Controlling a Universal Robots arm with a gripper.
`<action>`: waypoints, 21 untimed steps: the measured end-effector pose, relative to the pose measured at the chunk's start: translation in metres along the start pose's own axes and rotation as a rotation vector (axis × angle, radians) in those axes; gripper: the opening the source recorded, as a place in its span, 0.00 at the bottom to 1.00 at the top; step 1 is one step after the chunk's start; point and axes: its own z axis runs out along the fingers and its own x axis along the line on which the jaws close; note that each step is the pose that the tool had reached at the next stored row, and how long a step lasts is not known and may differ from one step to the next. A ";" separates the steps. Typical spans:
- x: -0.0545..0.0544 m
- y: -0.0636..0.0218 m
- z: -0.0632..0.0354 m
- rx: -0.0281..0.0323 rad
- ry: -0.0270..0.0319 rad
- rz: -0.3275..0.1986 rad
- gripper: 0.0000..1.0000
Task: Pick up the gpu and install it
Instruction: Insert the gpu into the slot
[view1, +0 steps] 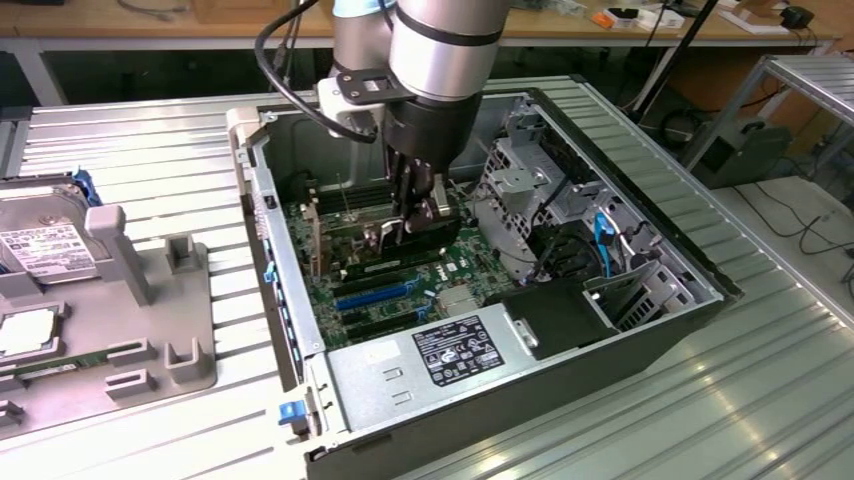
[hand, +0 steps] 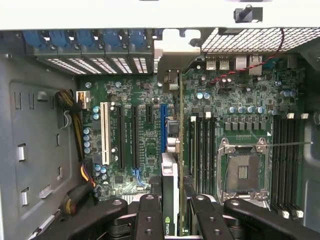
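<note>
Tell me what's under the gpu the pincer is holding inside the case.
Under the thin black-faced gpu card, gripped on edge by the pincer, lies the green motherboard, with a blue expansion slot in line ahead. The slot portion directly beneath is covered by the card.

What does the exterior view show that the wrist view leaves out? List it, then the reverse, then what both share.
Exterior view alone: the arm, the hard drive on the grey tray outside the case, the power supply.
Wrist view alone: the bare CPU socket, the white slot.
Both: the motherboard, the blue slot and the gpu held on edge in the gripper over the board.
</note>
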 end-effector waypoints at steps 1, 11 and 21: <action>0.000 0.0001 0.0005 -0.0001 0.0001 0.000 0.27; 0.002 0.0003 0.0045 0.0000 0.0004 0.000 0.27; 0.003 0.0072 0.0200 0.0000 0.0004 0.000 0.27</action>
